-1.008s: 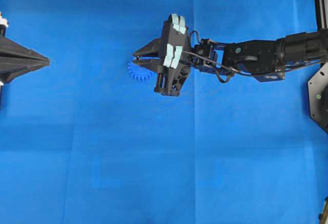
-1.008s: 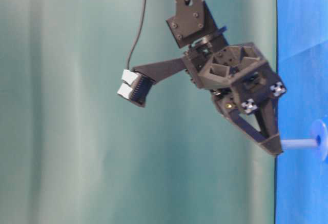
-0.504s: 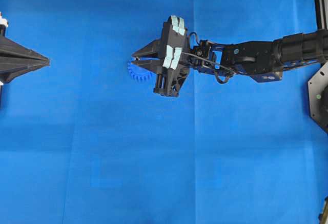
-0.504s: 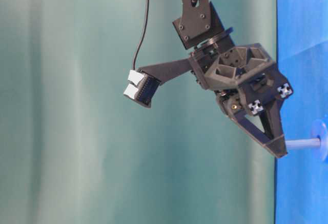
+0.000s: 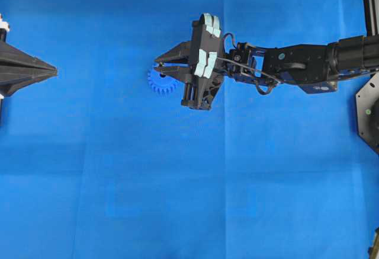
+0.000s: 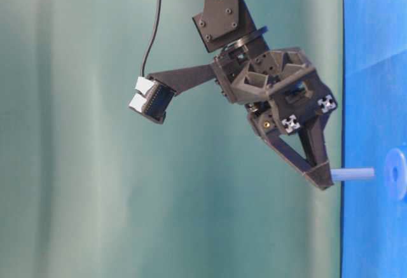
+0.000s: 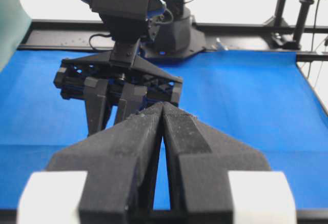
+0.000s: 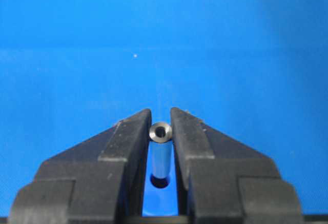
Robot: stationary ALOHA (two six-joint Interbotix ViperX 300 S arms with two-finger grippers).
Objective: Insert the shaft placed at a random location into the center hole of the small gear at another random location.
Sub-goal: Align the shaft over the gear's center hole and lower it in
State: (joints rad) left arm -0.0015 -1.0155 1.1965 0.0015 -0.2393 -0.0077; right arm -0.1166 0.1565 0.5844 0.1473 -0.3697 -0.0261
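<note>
Overhead: creased blue cloth (image 5: 118, 182) on tabletop.

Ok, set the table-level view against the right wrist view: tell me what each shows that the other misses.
Only table-level: the small gear at a slant, the shaft's tip apart from it, the right arm, a green backdrop.
Only right wrist: the shaft's shiny ringed end face, and how both fingers press its sides.
Both: the right gripper shut on the shaft over the blue table.
</note>
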